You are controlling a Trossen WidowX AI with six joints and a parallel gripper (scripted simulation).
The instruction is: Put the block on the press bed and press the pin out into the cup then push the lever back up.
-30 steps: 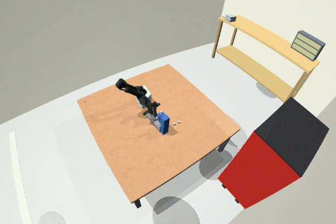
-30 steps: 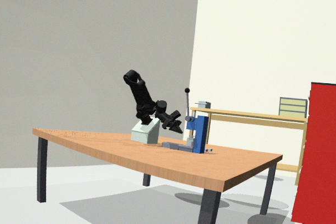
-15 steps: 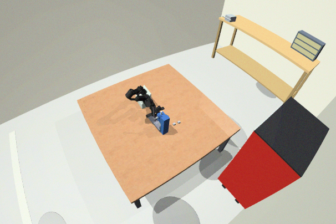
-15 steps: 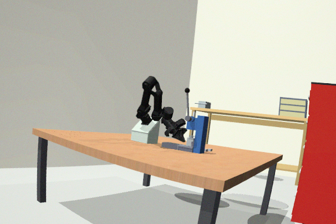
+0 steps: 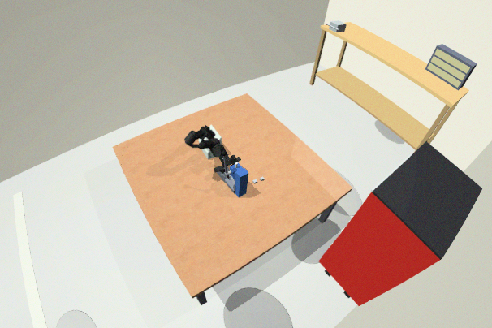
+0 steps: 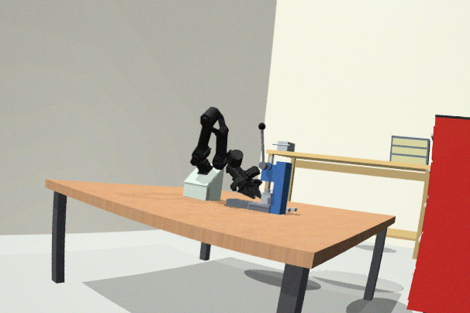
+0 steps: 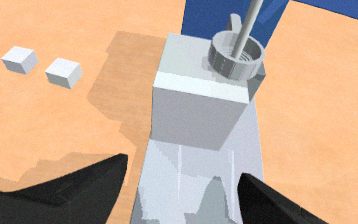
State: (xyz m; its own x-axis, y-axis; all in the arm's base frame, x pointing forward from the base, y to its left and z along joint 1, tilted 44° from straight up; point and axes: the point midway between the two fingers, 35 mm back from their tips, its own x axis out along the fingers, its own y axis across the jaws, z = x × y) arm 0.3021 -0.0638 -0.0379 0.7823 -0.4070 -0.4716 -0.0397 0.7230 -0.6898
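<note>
Upper middle of the wrist view, the pale block [image 6: 266, 197] [image 7: 200, 117] sits on the press bed [image 6: 259, 208] [image 7: 165, 175], its pin not discernible. An off-centre approach could let one finger nudge it askew beneath the punch [image 7: 248, 27]. Released and empty, the tool [image 5: 228, 164] [image 6: 257, 193] [image 7: 183, 165] slants downward, fingers spread before it.

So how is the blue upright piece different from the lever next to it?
The blue upright is a thick, squared block, while the lever is a slim rod. The upright is plain blue; the lever is grey with a black ball on top. The lever's ball end reaches higher than the upright's top. Both belong to the press and stand roughly vertical.
</note>
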